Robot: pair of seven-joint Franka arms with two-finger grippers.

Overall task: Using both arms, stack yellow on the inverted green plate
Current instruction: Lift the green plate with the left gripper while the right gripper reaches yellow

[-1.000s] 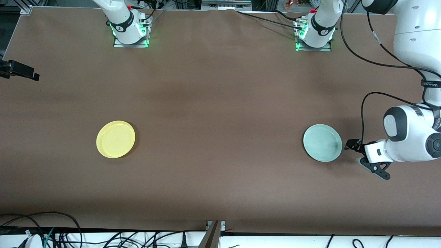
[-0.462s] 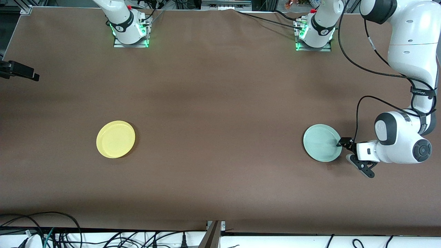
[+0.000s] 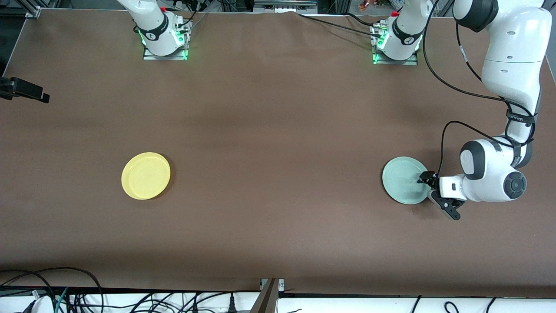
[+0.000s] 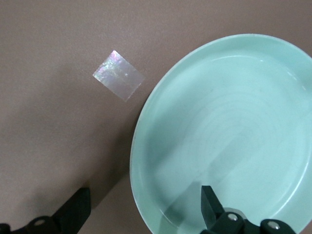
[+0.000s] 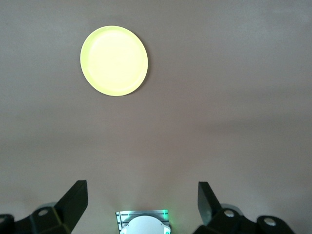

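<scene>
Green plate [image 3: 405,180] toward the left arm's end of the table, resting right way up, hollow face showing; not yet inverted. Left gripper [image 3: 430,191] low at the plate's rim on the side toward the left arm's end, jaws spread wide and straddling the rim: in the left wrist view, one finger [image 4: 212,207] over the plate's inside [image 4: 229,131], the other finger [image 4: 73,214] outside over the bare table. No grip closed on the rim; contact between fingers and plate not clear.

Small iridescent patch [image 4: 119,75], seemingly a piece of tape, flat on the table just beside the plate.

Yellow plate [image 3: 146,175] toward the right arm's end of the table, well apart from the green one, also right way up and untouched. Right gripper [image 5: 141,204] waiting high above the table near its own base, at the edge of the front view, jaws wide and empty, yellow plate [image 5: 114,60] in sight below.

Progress, judged from the layout: early stage. Nothing done beyond the approach to the green plate. Remaining: closing on the rim, lifting and turning the green plate foot-up, setting it down; then picking up the yellow plate with the right arm and placing it on the upturned green one.
</scene>
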